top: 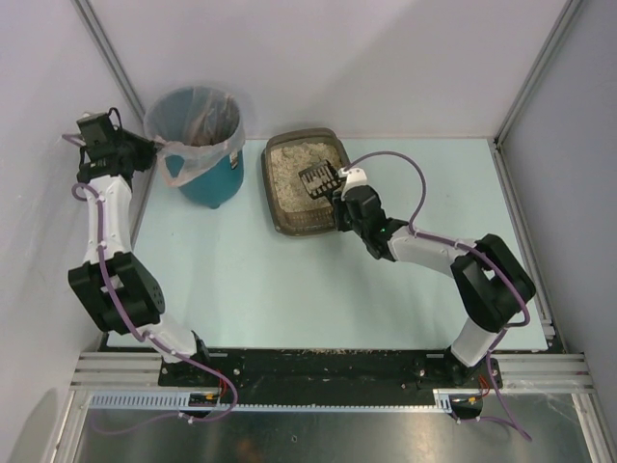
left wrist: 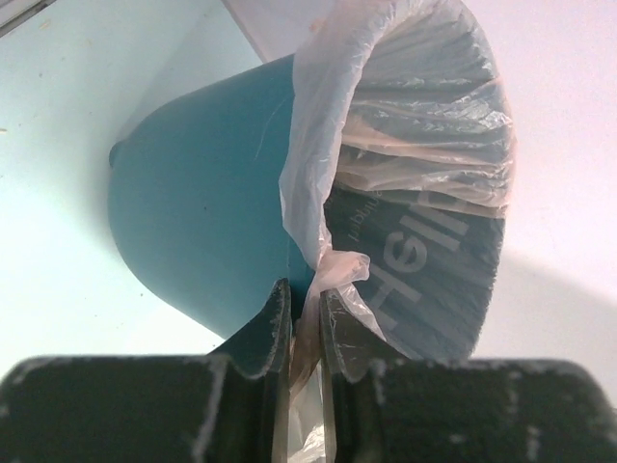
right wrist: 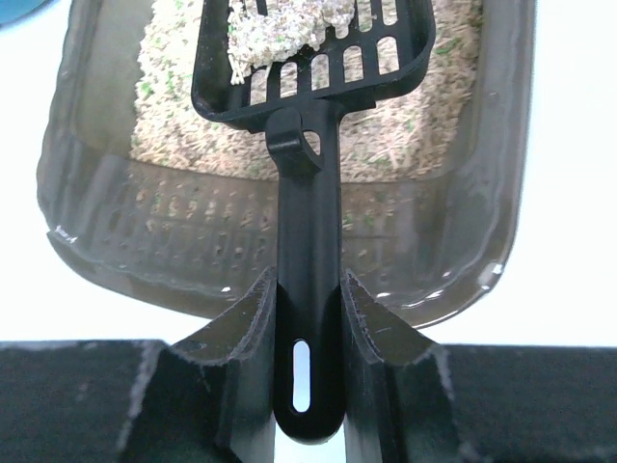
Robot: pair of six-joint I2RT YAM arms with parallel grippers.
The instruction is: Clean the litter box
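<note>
Scoop (right wrist: 308,193) hangs over litter box (right wrist: 87,193), within its near rim.

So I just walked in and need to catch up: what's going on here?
The right gripper holds a black slotted scoop, loaded with clumped litter, over the litter box. The left gripper pinches the clear liner at the rim of the teal bin, which stands left of the box in the top view.
</note>
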